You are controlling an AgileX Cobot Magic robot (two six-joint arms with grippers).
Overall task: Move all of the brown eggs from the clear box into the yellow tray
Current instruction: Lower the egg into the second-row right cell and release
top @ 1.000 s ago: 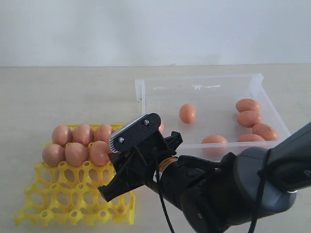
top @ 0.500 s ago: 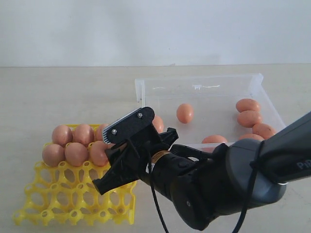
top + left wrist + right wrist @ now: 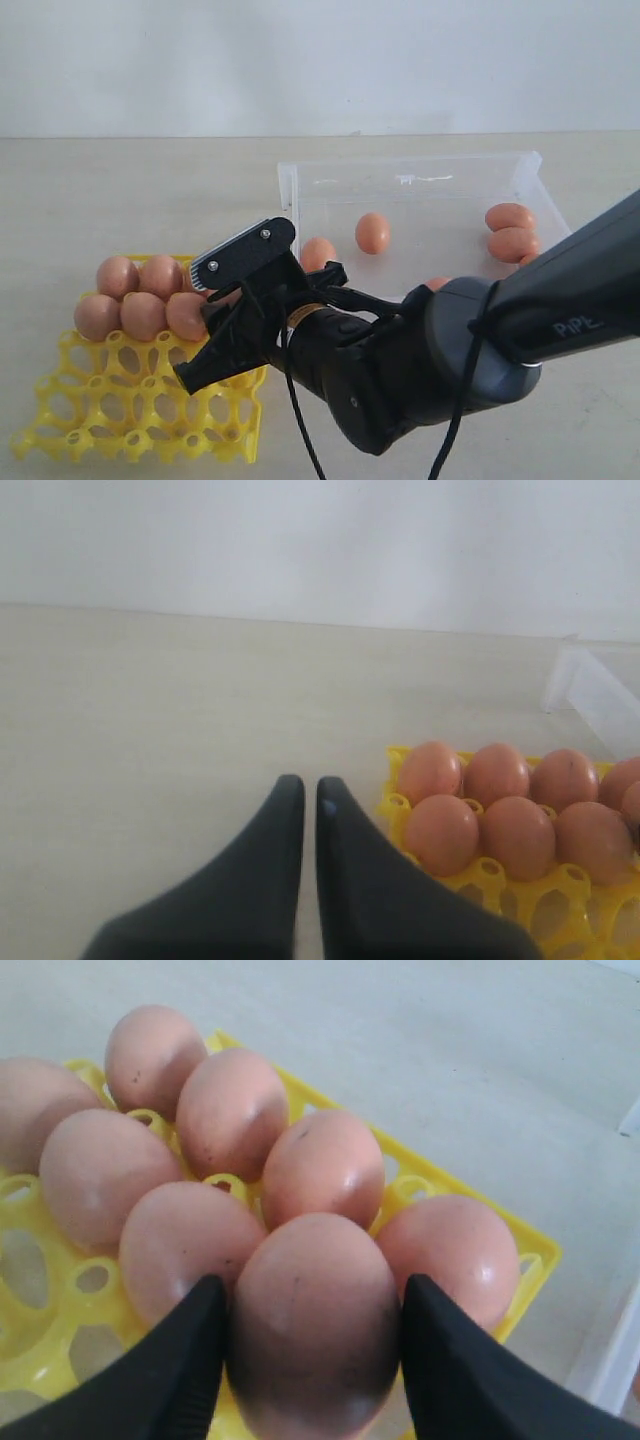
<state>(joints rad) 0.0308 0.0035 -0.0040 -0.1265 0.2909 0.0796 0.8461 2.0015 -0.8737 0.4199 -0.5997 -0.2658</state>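
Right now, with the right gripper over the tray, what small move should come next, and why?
Probably lower straight down. The right gripper holds an egg over the yellow tray, at the end of a row of seated eggs; the cup below is hidden, so ease down before opening.

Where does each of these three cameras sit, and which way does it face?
Exterior view: off the arms, facing yellow tray and clear box; shows the right arm and right hand.
Left wrist view: left wrist, looking past the shut left hand to the tray.
Right wrist view: right wrist, looking down at the tray; its fingers grip a brown egg.
Shared: all see the tray's eggs.
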